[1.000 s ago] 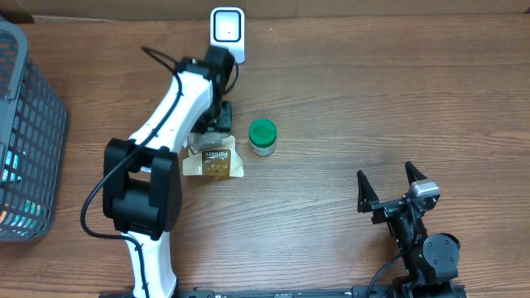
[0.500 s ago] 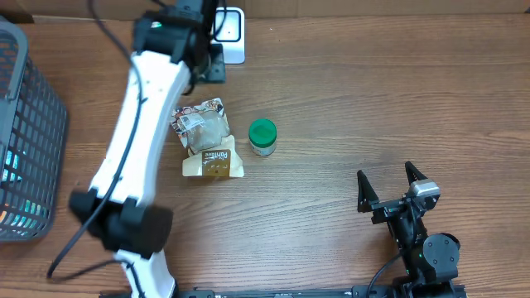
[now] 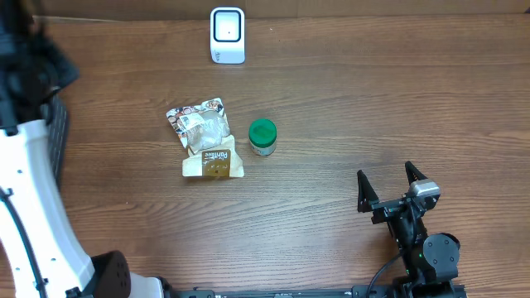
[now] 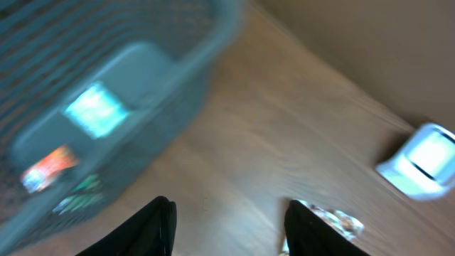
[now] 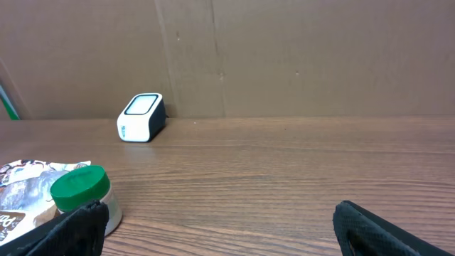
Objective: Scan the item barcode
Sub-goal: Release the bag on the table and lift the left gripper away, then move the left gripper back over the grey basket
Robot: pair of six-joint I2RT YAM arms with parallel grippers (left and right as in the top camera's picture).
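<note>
Jaws wide and empty, the right gripper (image 3: 386, 174) sits parked well short of the scanner (image 3: 227, 35). In front of the scanner lie the snack packet (image 3: 203, 136) and green-lidded jar (image 3: 263, 137). The left gripper (image 4: 231, 213), parted and empty, hangs over the basket (image 4: 142, 71) off to the scanner's left, probably to fetch an item

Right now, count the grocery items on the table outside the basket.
2: a snack pouch in mid-view, and a green-lidded jar just right of it. The blurred basket may hold more.
</note>
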